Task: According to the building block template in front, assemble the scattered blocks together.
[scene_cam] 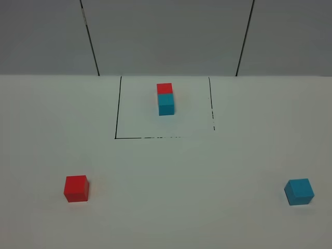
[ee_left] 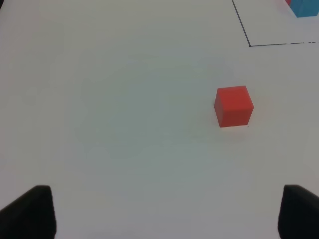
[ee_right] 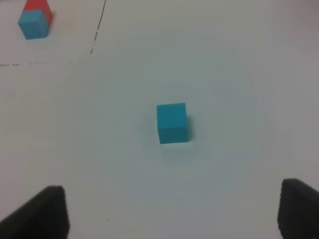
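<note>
Loose red block (scene_cam: 76,188) and cyan block (scene_cam: 299,191) were found well apart; template (scene_cam: 166,98) was framed ahead as reference; left tool (ee_left: 167,214) and right tool (ee_right: 172,214) were held wide, empty.

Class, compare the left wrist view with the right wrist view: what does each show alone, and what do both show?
Only the left wrist view: the loose red cube and the open left hand. Only the right wrist view: the loose cyan cube and the open right hand. Both: the building block template, part of its black-line square, and the white table.
</note>
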`<state>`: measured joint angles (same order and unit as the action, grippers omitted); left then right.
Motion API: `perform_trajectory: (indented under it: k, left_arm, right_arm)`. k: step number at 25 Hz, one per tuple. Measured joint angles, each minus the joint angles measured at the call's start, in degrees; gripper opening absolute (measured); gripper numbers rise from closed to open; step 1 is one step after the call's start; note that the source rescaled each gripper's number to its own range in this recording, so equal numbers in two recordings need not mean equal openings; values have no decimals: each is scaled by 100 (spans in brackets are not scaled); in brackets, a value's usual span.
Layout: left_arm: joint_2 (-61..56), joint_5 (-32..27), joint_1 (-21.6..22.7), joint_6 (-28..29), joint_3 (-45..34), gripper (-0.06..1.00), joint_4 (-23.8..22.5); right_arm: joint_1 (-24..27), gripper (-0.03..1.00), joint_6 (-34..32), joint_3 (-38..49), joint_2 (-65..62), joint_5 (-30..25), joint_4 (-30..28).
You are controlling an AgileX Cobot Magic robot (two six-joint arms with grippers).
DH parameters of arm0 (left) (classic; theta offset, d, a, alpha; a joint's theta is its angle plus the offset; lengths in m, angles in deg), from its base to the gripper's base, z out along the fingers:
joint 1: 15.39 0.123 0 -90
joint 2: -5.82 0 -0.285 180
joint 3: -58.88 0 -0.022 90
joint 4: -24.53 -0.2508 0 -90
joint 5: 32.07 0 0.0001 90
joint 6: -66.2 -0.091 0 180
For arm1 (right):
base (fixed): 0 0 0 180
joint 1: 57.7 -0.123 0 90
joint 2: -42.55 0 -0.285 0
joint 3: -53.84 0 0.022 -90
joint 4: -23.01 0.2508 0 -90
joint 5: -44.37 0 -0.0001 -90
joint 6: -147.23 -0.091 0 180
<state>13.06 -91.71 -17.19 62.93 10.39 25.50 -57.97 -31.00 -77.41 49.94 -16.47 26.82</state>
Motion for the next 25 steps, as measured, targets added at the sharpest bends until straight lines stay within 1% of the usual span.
perform_trajectory:
  k: [2,5,8,11,13,18,25]
  left_arm:
    - [0,0,0,0,0,92,0]
    - [0,0,0,0,0,89,0]
    - [0,0,0,0,0,82,0]
    - [0,0,0,0,0,71,0]
    - [0,0,0,19,0,67,-20]
    - [328,61,0,327,53,65,-381]
    - [1482,670,0,327,148,64,-428]
  right_arm:
    - [0,69,0,0,0,0,0]
    - [0,69,0,0,0,0,0]
    - [0,69,0,0,0,0,0]
    - [0,69,0,0,0,0,0]
    - [0,69,0,0,0,0,0]
    - [0,69,0,0,0,0,0]
    - [0,69,-5,0,0,0,0]
